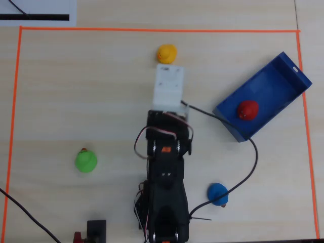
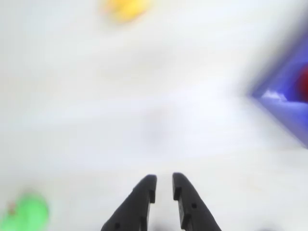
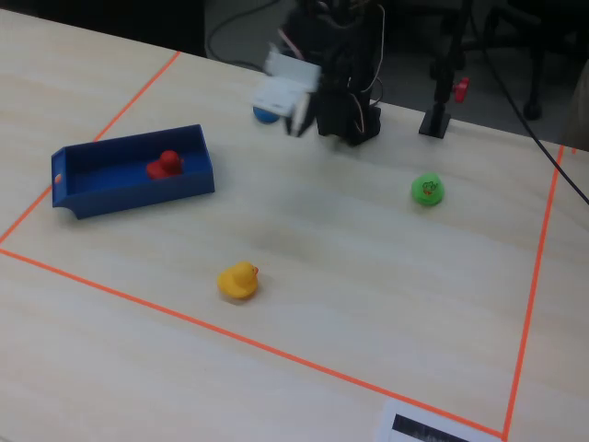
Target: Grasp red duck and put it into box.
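Observation:
The red duck (image 1: 248,110) sits inside the dark blue box (image 1: 276,86) at the right of the overhead view. In the fixed view the duck (image 3: 166,164) is in the box (image 3: 138,198) at the left. The wrist view is blurred and shows the box corner (image 2: 288,96) and a red patch of the duck (image 2: 304,84) at the right edge. My gripper (image 2: 164,179) is empty, its jaws a narrow gap apart, above bare table. In the overhead view the white wrist housing (image 1: 168,86) hides the jaws, well left of the box.
A yellow duck (image 1: 167,52) lies just beyond the wrist housing. A green duck (image 1: 86,161) is at the left and a blue duck (image 1: 218,194) at the right of the arm base. A black cable (image 1: 253,152) runs past the box's near corner. Orange tape (image 1: 152,30) borders the area.

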`<state>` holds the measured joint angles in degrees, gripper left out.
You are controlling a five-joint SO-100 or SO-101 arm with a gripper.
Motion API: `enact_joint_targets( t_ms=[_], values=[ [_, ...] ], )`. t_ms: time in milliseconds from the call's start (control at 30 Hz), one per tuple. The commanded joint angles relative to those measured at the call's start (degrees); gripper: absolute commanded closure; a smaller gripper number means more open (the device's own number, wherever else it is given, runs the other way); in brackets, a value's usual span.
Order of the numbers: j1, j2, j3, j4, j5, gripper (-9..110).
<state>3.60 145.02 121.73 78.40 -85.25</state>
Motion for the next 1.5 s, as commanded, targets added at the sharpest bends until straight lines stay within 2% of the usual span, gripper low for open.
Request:
enact_joint_targets(
  t_ms=[0, 300, 500, 767, 1467],
  values=[
    [-4.39, 26.89, 31.38, -0.35, -8.53, 101],
    [-4.48, 43.42, 50.89, -0.18, -11.78, 101],
    [-4.13, 44.65, 56.25, -2.11, -12.04, 101],
    [-4.48, 44.74, 56.51, -1.32, -8.00, 100],
    [-4.39, 44.74, 56.51, -1.32, -7.82, 99]
  ],
)
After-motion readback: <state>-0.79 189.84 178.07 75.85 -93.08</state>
